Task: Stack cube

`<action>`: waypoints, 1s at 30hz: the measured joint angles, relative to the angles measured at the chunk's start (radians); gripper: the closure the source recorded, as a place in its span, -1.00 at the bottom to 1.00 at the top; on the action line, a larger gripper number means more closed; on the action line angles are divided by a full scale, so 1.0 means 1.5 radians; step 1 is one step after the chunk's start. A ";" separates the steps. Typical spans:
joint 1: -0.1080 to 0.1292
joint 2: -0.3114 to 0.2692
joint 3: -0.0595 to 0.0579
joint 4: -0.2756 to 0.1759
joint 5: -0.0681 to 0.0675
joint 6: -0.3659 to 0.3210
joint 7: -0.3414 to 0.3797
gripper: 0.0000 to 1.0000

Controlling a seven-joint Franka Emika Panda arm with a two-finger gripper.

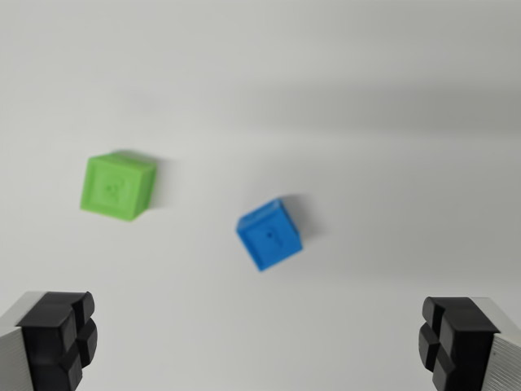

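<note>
surface: plain white tabletop, evenly lit, seen slightly blurred from above.
blue cube: near the centre, turned at an angle, resting on the surface.
green cube: toward the wrist view's left, apart from the blue cube, slightly higher in view.
gripper: black fingertips seen at both lower corners, spread wide; nothing is held.
</note>
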 joint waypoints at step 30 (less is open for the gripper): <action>0.023 0.019 0.004 -0.037 -0.004 0.045 0.056 -1.00</action>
